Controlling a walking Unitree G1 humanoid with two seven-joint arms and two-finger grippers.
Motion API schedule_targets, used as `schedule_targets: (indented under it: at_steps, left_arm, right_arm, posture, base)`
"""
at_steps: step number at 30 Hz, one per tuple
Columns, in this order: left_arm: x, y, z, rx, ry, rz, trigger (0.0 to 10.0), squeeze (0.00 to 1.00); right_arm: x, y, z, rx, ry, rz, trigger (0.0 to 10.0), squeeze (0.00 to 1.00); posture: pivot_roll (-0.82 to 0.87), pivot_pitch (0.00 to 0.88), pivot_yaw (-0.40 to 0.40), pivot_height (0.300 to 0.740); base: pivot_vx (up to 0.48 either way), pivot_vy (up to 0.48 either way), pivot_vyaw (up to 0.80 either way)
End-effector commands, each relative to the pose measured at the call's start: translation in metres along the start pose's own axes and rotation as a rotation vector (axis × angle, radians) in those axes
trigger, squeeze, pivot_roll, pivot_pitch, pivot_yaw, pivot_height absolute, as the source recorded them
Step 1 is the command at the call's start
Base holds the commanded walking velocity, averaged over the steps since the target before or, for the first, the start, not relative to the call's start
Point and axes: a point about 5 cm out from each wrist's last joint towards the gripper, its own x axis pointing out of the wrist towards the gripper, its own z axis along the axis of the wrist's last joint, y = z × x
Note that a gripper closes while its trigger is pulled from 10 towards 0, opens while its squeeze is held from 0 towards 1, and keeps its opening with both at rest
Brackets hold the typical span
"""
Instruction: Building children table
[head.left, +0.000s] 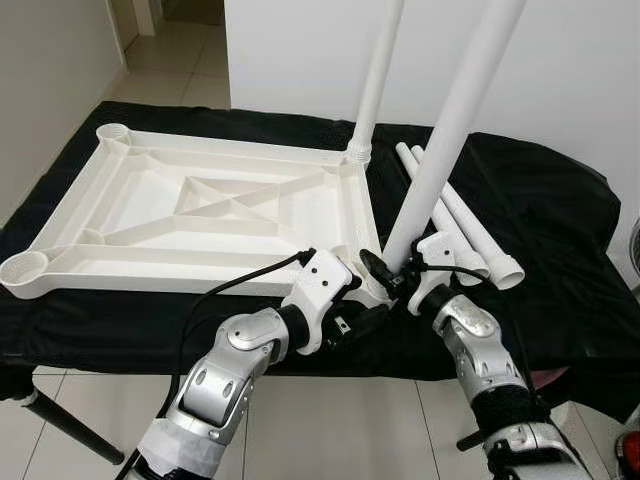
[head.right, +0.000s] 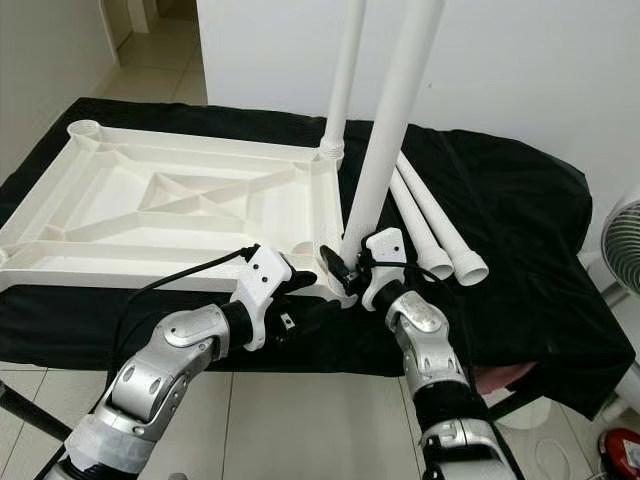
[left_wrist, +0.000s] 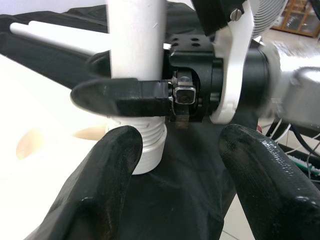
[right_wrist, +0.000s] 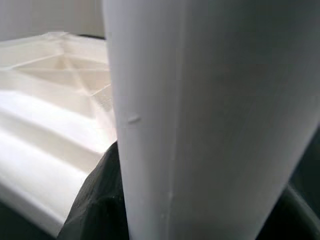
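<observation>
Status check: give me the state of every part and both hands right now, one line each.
Tabletop: upside down on the black cloth, ribs up.
Far leg: upright in its corner socket.
Near leg: upright but tilted, threaded end at the near corner, not seated as far as I can tell.
Two spare legs: lying loose on the cloth.
Right hand: shut on the near leg.
Left hand: open, below the near leg's base.

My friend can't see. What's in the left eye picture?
The robot's right tool grips a tall white plastic leg at the near corner of an upside-down white plastic tabletop on black cloth; the left tool waits beside it.
</observation>
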Motion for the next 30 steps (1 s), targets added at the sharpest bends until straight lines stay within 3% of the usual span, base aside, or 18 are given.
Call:
schedule_targets:
  at_steps: [1,5,7,9,17,18,23,27,28,29,30]
  left_arm:
    - [0.002,-0.001,0.002,0.003,-0.007,0.022,10.0,0.0]
    - [0.002,-0.001,0.002,0.003,-0.007,0.021,10.0,0.0]
    - [0.002,-0.002,0.002,0.004,-0.008,0.016,10.0,0.0]
    - [0.003,-0.003,0.002,0.005,-0.007,0.014,10.0,0.0]
    - [0.003,-0.003,0.003,0.007,-0.008,0.01,10.0,0.0]
    - [0.002,-0.003,0.002,0.008,-0.007,0.01,10.0,0.0]
    - [0.001,-0.004,0.001,0.011,-0.003,0.011,10.0,0.0]
    - [0.001,-0.004,0.001,0.011,-0.003,0.012,10.0,0.0]
    - [0.001,-0.004,0.001,0.011,-0.003,0.012,10.0,0.0]
    - [0.0,-0.004,0.001,0.011,-0.002,0.011,10.0,0.0]
    - [0.0,-0.004,0.001,0.011,-0.002,0.011,10.0,0.0]
  right_arm:
    - [-0.01,0.003,-0.015,0.041,0.09,-0.154,10.0,0.0]
    - [-0.012,0.005,-0.016,0.057,0.098,-0.206,10.0,0.0]
    - [-0.016,0.006,-0.018,0.054,0.127,-0.349,10.0,0.0]
    - [-0.017,0.009,-0.021,0.053,0.148,-0.403,10.0,0.0]
    - [-0.014,0.022,-0.021,0.096,0.147,-0.428,10.0,0.0]
    - [-0.012,0.024,-0.016,0.127,0.106,-0.398,10.0,1.0]
    - [-0.01,0.026,-0.001,0.159,0.021,-0.33,10.0,1.0]
    - [-0.01,0.023,0.004,0.146,0.015,-0.27,10.0,1.0]
    - [-0.009,0.018,0.008,0.124,0.011,-0.189,10.0,0.46]
    - [-0.009,0.011,0.012,0.086,0.009,-0.119,10.0,0.0]
    - [-0.009,0.011,0.012,0.086,0.009,-0.119,10.0,0.0]
  posture:
    - [-0.04,0.0,-0.093,0.74]
    - [-0.04,0.0,-0.092,0.74]
    - [-0.04,0.0,-0.095,0.74]
    - [-0.04,0.0,-0.095,0.74]
    - [-0.03,0.0,-0.093,0.74]
    - [-0.02,0.0,-0.097,0.74]
    - [-0.02,0.0,-0.1,0.74]
    - [-0.02,0.0,-0.1,0.74]
    - [-0.02,0.0,-0.098,0.74]
    - [-0.02,0.0,-0.098,0.74]
    - [-0.02,0.0,-0.098,0.74]
  base:
    - [0.0,0.0,0.0]
    - [0.0,0.0,0.0]
    - [0.0,0.0,0.0]
    - [0.0,0.0,0.0]
    - [0.0,0.0,0.0]
    - [0.0,0.0,0.0]
    - [0.0,0.0,0.0]
    - [0.0,0.0,0.0]
    - [0.0,0.0,0.0]
    - [0.0,0.0,0.0]
    - [0.0,0.0,0.0]
